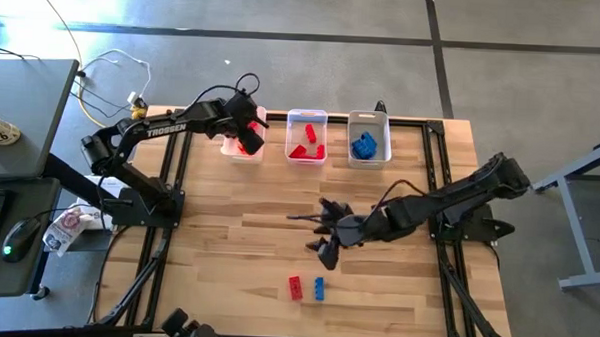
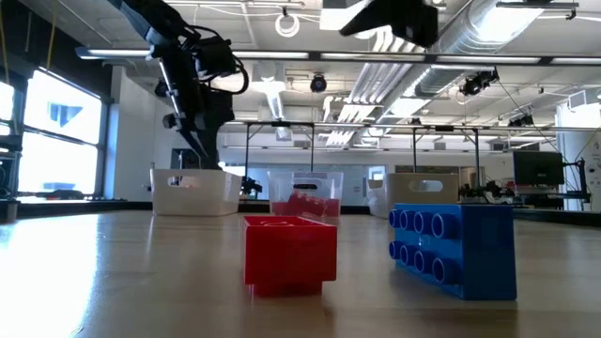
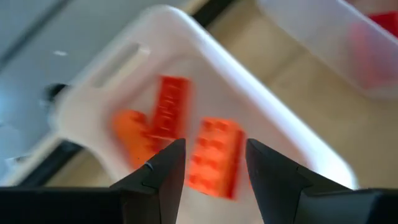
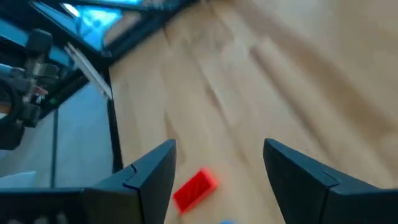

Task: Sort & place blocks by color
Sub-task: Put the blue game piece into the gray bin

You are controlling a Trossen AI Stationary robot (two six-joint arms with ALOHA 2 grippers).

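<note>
Three translucent white bins stand in a row at the far side. The left bin (image 1: 243,145) holds three orange blocks (image 3: 214,155), the middle bin (image 1: 306,139) red blocks (image 1: 305,149), and the right bin (image 1: 368,139) blue blocks (image 1: 365,146). My left gripper (image 1: 249,137) hangs open over the left bin, and its fingers (image 3: 211,165) frame one orange block below them. My right gripper (image 1: 327,252) is open and empty above the table's middle. A red block (image 1: 295,286) and a blue block (image 1: 319,287) lie flat on the table nearer the front edge. The red block also shows in the right wrist view (image 4: 194,188).
Black frame rails (image 1: 174,184) run along the table's left and right sides. A desk with a mouse and keyboard (image 1: 8,228) stands off the table's left. In the low view the red block (image 2: 289,249) and the blue block (image 2: 455,249) stand close to the camera.
</note>
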